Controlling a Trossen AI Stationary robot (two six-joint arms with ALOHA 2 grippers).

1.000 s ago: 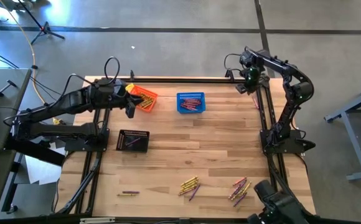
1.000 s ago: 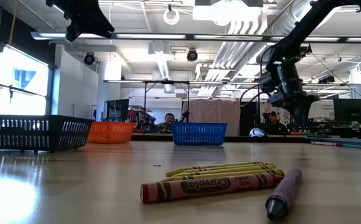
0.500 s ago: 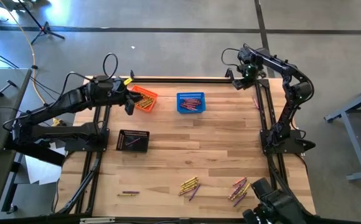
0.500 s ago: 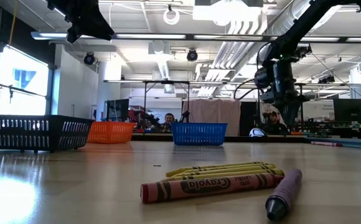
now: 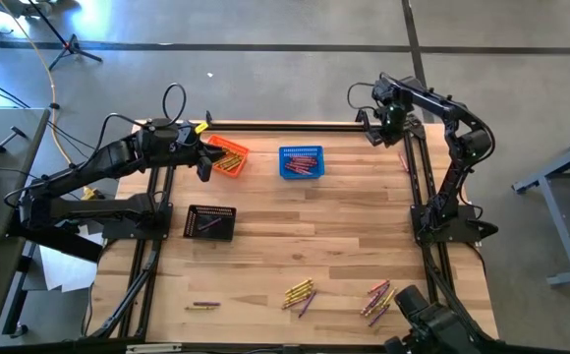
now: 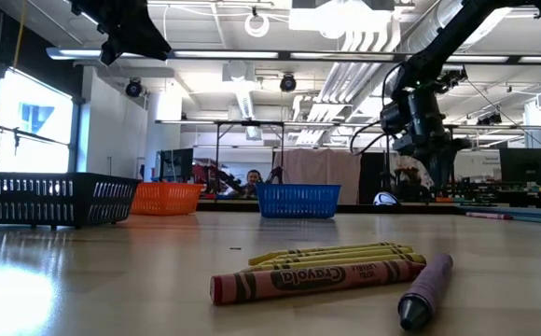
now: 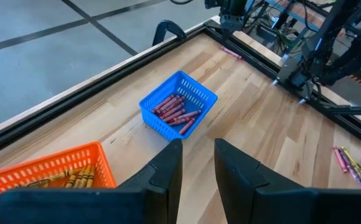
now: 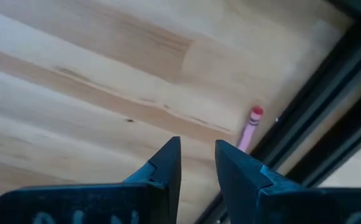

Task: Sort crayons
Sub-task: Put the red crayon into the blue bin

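Crayons (image 5: pixel 299 294) still loose; right gripper (image 8: pixel 197 163) moved toward table corner, narrow gap, empty; left gripper (image 7: pixel 197 163) same, waiting.

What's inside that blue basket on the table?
The blue basket holds a small heap of red crayons, lying loosely across one another. Whatever sits beneath the top ones is hidden, so their number cannot be told.

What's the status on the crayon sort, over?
Left gripper empty, jaws slightly apart, above orange mesh basket. Right gripper empty at far right corner over a pink crayon. Loose crayons unsorted at near edge. Nothing blocking.
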